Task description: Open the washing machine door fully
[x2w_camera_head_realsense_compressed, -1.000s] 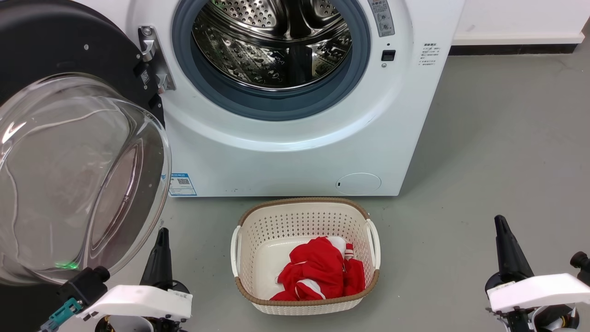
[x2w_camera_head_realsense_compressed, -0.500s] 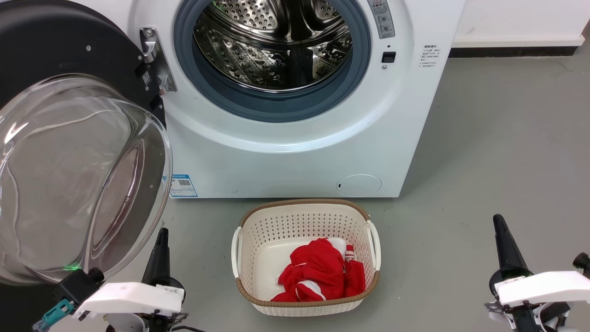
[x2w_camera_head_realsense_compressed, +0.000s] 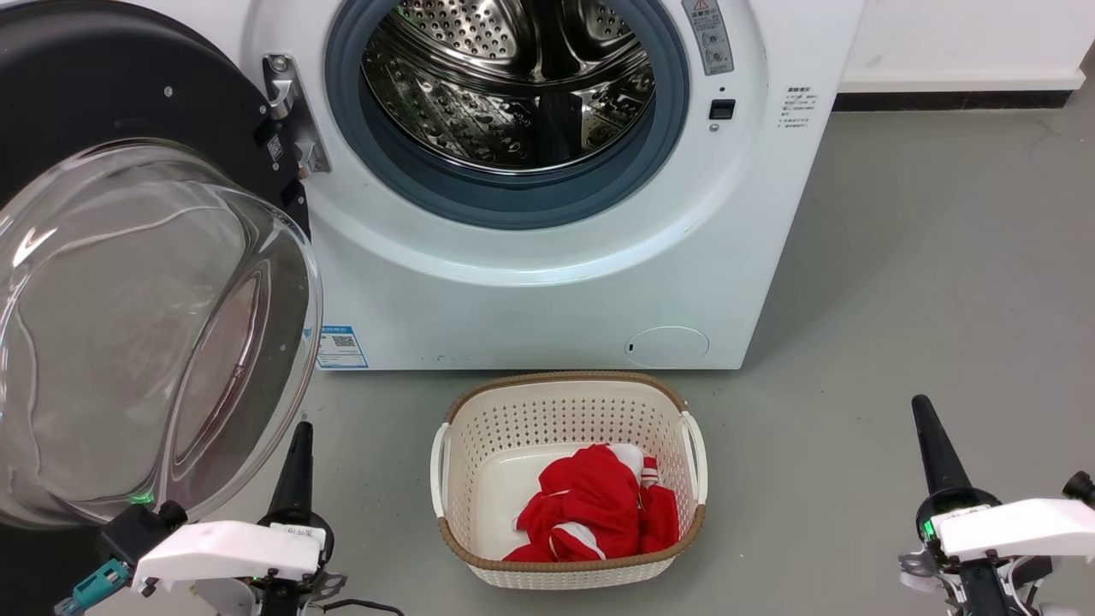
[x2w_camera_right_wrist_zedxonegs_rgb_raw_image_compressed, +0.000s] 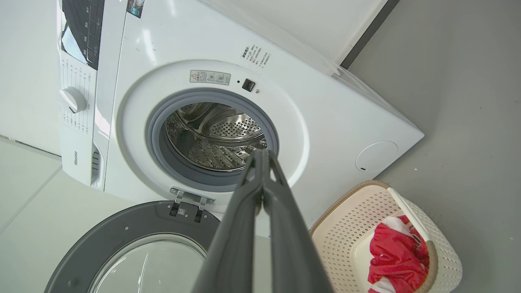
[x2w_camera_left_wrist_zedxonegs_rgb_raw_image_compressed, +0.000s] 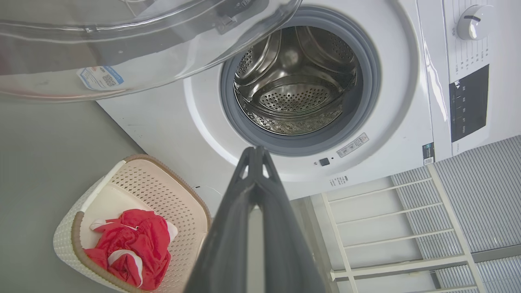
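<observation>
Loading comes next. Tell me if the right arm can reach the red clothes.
Probably yes: the right gripper hangs beside the basket, only floor between, the clothes uncovered in it.

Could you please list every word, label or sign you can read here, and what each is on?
"Hisense": brand mark on the washing machine, near its knob.
Red warning triangle: on the warning sticker beside the drum opening; its wording is too small to read.
Blue label with QR code: too small to read.
Printed block near the latch: too small to read.
</observation>
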Tool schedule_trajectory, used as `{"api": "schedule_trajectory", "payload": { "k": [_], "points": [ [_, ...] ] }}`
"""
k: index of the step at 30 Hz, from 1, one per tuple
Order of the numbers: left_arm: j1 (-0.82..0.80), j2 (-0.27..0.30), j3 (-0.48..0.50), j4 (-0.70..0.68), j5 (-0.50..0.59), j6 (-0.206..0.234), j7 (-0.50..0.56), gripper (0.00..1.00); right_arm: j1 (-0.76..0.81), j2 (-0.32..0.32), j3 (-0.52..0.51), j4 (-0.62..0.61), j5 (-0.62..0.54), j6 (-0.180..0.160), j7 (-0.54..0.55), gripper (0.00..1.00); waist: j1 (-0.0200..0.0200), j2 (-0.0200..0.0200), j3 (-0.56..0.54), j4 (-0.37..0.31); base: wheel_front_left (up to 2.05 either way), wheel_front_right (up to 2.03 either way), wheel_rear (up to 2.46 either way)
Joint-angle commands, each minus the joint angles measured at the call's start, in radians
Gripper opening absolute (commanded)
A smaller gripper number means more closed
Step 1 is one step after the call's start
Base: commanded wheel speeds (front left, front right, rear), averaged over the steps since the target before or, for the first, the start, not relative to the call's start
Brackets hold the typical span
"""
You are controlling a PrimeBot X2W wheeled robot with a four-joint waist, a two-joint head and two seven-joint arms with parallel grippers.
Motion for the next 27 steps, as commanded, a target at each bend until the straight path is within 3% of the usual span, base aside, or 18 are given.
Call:
{"api": "schedule_trajectory", "payload": {
  "k": [1, 27],
  "points": [
    [-0.025, 0.001, 0.004, -0.005, -0.017, -0.003, 0.004, 0.00, -0.021, 0.000, -0.002, -0.005, 0.021, 0.000, 0.004, 0.00, 0.0000, 0.0000, 0.000, 0.000, 0.00, 0.00, 0.00],
    [-0.044, 0.001, 0.026, 0.031, -0.265, -0.021, 0.066, 0.00, -0.039, 0.000, -0.008, 0.028, 0.273, 0.000, 0.058, 0.00, 0.0000, 0.0000, -0.010, 0.003, 0.00, 0.00, 0.00]
  ]
}}
